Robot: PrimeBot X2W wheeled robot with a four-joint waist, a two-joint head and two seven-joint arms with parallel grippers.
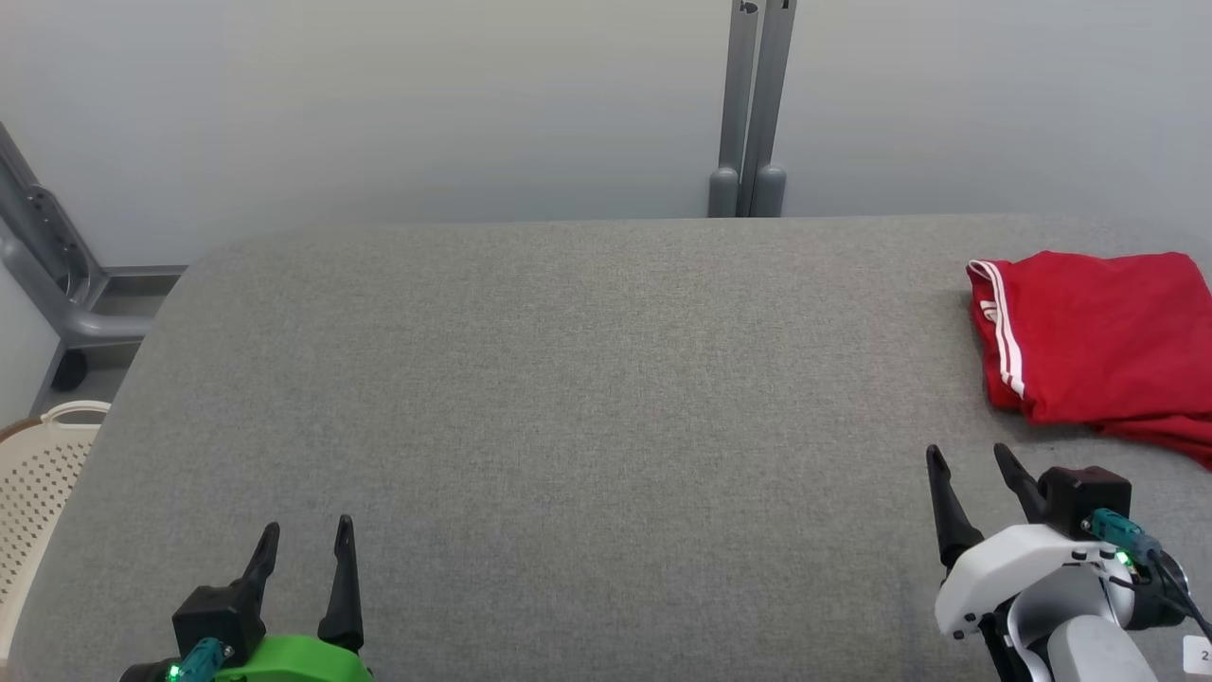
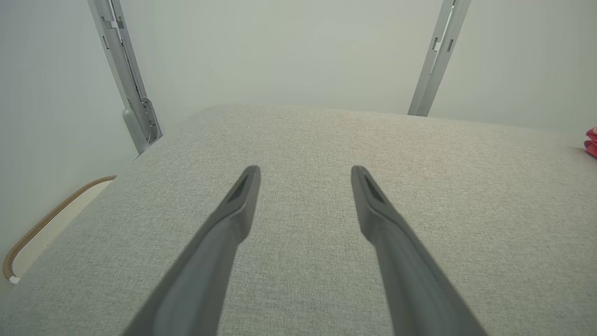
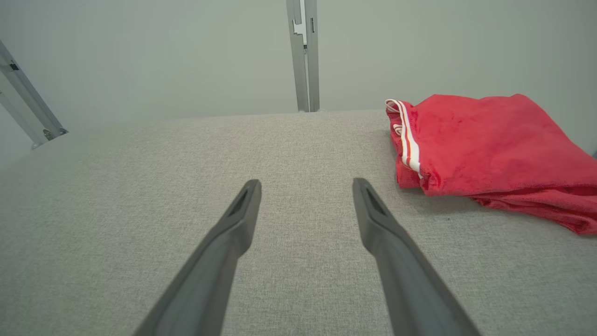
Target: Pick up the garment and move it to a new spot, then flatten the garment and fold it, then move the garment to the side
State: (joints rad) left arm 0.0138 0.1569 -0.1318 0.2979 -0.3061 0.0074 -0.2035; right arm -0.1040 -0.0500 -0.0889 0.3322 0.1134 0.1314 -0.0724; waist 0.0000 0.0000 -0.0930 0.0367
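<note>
The garment (image 1: 1098, 336) is red with white stripes along one edge, folded into a compact stack at the far right of the grey padded table (image 1: 568, 379). In the right wrist view the garment (image 3: 489, 149) lies ahead and to the right of my fingers. A sliver of the garment (image 2: 591, 142) shows at the right edge of the left wrist view. My right gripper (image 1: 971, 459) stands open just in front of the garment, apart from it, with nothing held. My left gripper (image 1: 309, 530) is open over the table's near left, holding nothing.
A cream perforated basket (image 1: 38, 483) stands beside the table's left edge. Grey metal posts (image 1: 753, 104) rise behind the far edge, and a slanted frame (image 1: 47, 256) stands at the back left. The wall runs close behind the table.
</note>
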